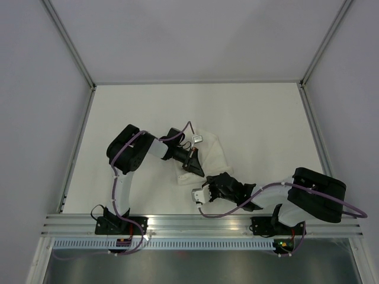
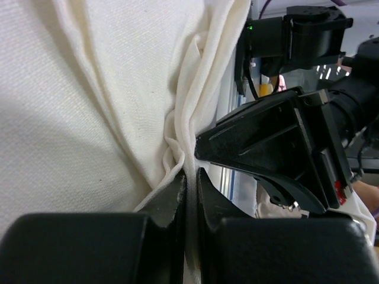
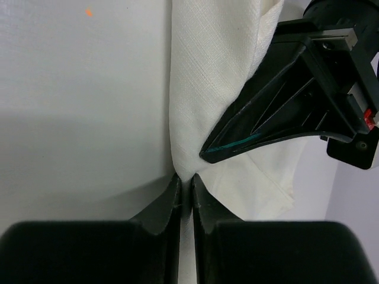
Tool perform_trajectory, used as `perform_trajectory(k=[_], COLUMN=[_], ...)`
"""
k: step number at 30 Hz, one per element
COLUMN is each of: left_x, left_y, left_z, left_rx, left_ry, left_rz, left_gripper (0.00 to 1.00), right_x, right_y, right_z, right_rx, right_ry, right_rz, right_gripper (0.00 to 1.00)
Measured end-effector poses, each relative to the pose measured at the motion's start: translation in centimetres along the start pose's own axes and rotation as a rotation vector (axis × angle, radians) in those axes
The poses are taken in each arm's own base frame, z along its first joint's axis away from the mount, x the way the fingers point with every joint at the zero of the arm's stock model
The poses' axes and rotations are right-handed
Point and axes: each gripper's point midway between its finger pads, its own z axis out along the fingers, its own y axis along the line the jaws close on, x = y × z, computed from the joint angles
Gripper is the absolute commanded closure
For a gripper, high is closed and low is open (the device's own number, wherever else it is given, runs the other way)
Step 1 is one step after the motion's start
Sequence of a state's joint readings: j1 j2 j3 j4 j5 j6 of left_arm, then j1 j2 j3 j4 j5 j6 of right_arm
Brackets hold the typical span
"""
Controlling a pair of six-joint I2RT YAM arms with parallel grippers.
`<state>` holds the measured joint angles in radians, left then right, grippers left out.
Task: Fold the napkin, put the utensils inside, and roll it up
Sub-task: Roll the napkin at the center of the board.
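Pinching napkin, bunched near centre of table. Both grippers pressed shut on cloth: left gripper on fold at 6 o'clock, right gripper on edge at 6 o'clock. Risk: grippers close together, so opposed pull may cause collision, slip or creasing. Cutlery unseen.

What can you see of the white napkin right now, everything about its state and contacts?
The white woven-cloth napkin lies bunched and creased near the table's middle, not spread flat. Its soft folds run together into the left pincer, which is shut on a gathered pleat. The right pincer is shut on a tapering edge close beside it. The rest of the cloth rests on the off-white tabletop. It looks thin and limp, with a fine weave.
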<state>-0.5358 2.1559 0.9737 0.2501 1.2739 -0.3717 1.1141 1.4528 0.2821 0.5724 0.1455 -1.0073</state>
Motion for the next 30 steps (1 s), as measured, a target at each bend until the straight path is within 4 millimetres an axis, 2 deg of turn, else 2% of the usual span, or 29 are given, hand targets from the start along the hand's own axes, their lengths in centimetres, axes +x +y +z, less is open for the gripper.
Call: perform_trajectory(k=[12, 18, 24, 27, 30], left_x=[0.0, -2.0, -3.3, -4.5, -6.1], left_y=[0.6, 0.4, 0.6, 0.7, 0.7], left_z=[-1.6, -2.4, -3.1, -4.4, -6.5], left_rx=[-0.126, -0.180, -0.248, -0.312, -0.410], left_ry=[-0.062, -0.127, -0.173, -0.231, -0.318], left_rz=[0.008, 0.086, 0.110, 0.133, 0.159], left_gripper=[0.74, 0.70, 0.70, 0.71, 0.71], right_x=[-1.2, -1.6, -1.5, -1.4, -1.4], right_y=[-0.5, -0.5, -0.7, -0.8, -1.0], right_z=[0.7, 1.0, 1.2, 1.3, 1.4], right_rx=[-0.194, -0.307, -0.384, -0.422, -0.468], right_ry=[-0.009, -0.018, -0.020, -0.017, -0.010], right_rz=[0.097, 0.151, 0.205, 0.232, 0.264], right_gripper=[0.92, 0.93, 0.94, 0.94, 0.94])
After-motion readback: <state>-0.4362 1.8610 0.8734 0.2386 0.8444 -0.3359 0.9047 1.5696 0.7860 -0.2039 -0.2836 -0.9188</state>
